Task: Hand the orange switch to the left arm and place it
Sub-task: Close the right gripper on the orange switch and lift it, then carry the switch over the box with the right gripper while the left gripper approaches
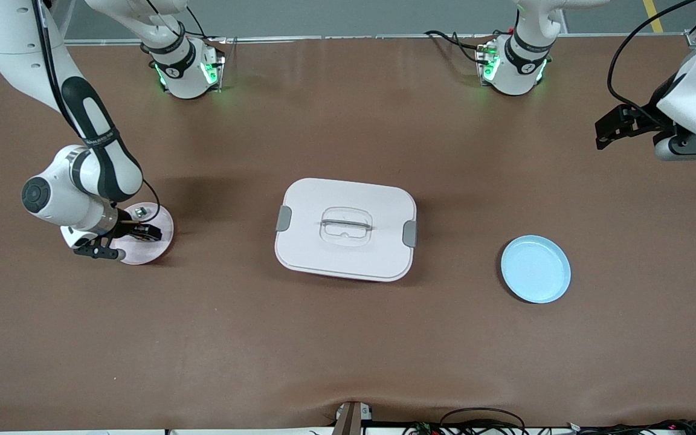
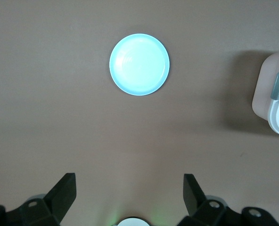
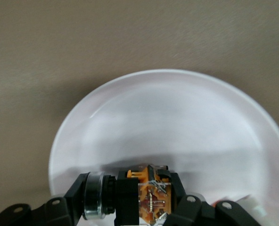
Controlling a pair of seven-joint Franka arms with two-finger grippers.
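The right pincer is down on the pink plate at the right arm's end of the desk, clenched on the orange switch, which sits between its fingers just above the plate. Only the right wrist view shows the switch; from the front the pincer hides it. A small silver-and-clear piece lies on the same plate. The left pincer waits released in the air, above the desk near the blue plate. The white box, cut off in the left wrist view, sits between the plates.
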